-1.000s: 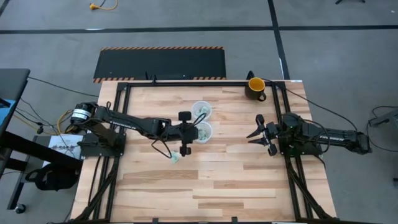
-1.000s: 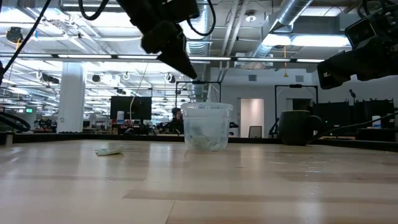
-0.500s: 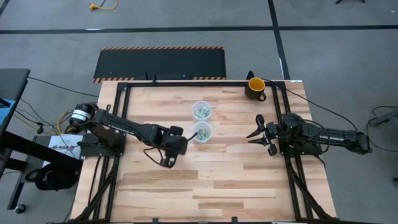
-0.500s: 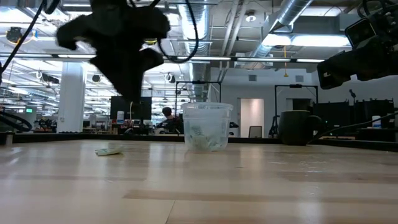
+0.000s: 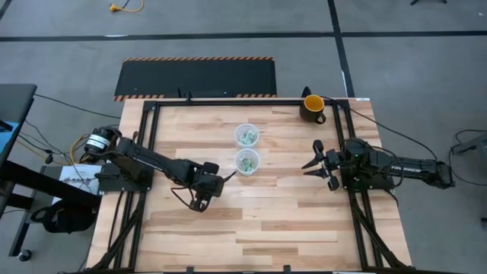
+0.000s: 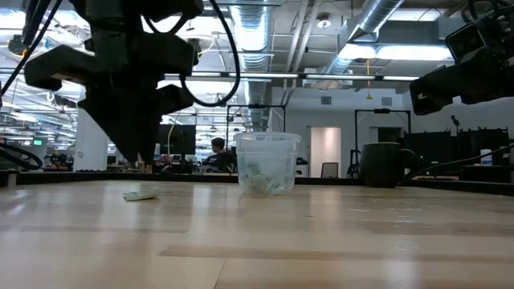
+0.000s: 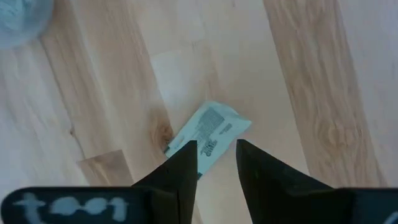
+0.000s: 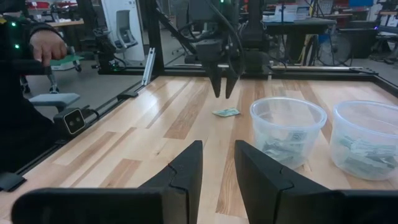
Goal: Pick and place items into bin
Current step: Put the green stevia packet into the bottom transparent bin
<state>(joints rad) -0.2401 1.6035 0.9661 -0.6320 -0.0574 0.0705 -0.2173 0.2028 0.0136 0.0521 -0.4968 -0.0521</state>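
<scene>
One green-and-white packet [image 7: 208, 130] lies flat on the wooden table, left of the clear cups; it also shows in the low view [image 6: 140, 193] and the right wrist view [image 8: 226, 112]. My left gripper [image 7: 216, 149] points down just above it, fingers a little apart, touching nothing. In the high view my left gripper [image 5: 202, 196] hides the packet. Two clear cups [image 5: 246, 135] [image 5: 247, 161] hold more packets. My right gripper [image 5: 316, 164] waits open at the table's right side.
A dark mug [image 5: 312, 106], yellow inside, stands at the far right corner. Black frame rails [image 5: 228, 100] run along the table's edges. A person's hand [image 8: 46, 43] shows beyond the table's near edge. Bare wood lies toward the near edge.
My left gripper has gone from beside the nearer cup toward the table's near-left, has sunk, and has tipped from slanting to pointing almost straight down over the loose packet. The packet and the cups have stayed where they were.
</scene>
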